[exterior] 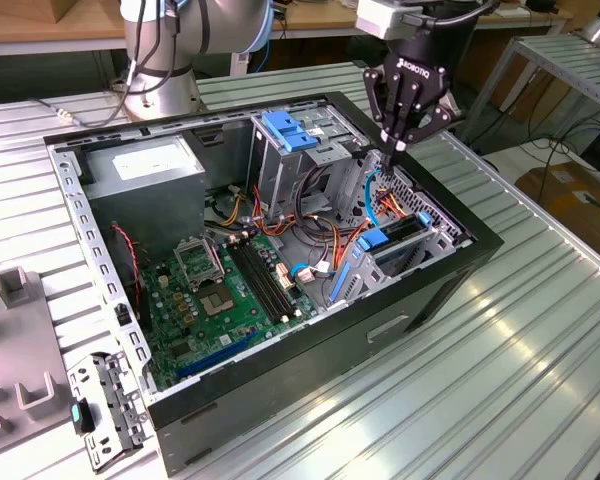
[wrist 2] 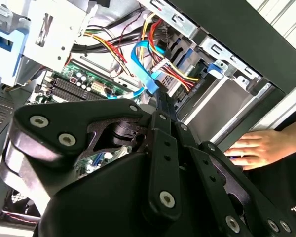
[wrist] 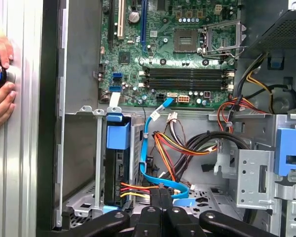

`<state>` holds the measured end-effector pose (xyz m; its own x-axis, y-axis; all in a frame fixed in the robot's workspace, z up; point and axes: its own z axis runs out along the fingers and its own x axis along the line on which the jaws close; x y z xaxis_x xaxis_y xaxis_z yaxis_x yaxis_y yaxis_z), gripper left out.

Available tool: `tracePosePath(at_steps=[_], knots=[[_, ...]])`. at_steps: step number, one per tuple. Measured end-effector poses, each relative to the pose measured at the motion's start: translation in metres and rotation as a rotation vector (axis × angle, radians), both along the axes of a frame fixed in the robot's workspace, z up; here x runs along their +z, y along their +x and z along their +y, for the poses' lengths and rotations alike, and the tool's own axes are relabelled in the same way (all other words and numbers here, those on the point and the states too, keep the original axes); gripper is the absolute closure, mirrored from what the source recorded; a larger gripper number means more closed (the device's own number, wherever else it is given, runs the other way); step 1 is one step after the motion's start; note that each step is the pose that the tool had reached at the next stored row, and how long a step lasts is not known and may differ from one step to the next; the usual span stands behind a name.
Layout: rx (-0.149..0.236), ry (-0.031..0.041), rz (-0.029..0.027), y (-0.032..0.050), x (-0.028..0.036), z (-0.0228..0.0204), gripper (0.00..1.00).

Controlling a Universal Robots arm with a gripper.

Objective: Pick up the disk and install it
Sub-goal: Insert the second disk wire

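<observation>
My gripper (exterior: 398, 150) hangs just above the drive bay, fingers pinched together on the blue cable. Close beneath them lie the coloured wires (wrist: 180, 148), which I could snag. Beyond, the disk (wrist: 117, 163) stands upright in its bay; a person's hand (wrist: 1, 79) rests outside the case.

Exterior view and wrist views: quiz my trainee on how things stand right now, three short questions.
1. True or false: the gripper hovers over the motherboard's processor socket.
2. Where is the person's hand? A: inside the computer case. B: outside the case, beside its wall. C: on the gripper.
3. Short answer: where does the disk sit?

Key: 1 false, it hangs by the drive cage. 2 B. 3 upright in the drive cage, with cables at its end.
</observation>
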<state>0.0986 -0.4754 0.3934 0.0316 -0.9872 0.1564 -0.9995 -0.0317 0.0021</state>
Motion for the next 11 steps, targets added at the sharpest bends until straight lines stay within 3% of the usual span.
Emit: tracePosePath(at_steps=[1,3,11], knots=[[0.000,-0.0058,0.0008,0.0001,-0.0001,0.0038,0.89],[0.000,-0.0095,0.0008,0.0001,-0.0006,0.0067,0.89],[0.000,-0.0100,0.0008,0.0000,-0.0012,0.0070,0.89]])
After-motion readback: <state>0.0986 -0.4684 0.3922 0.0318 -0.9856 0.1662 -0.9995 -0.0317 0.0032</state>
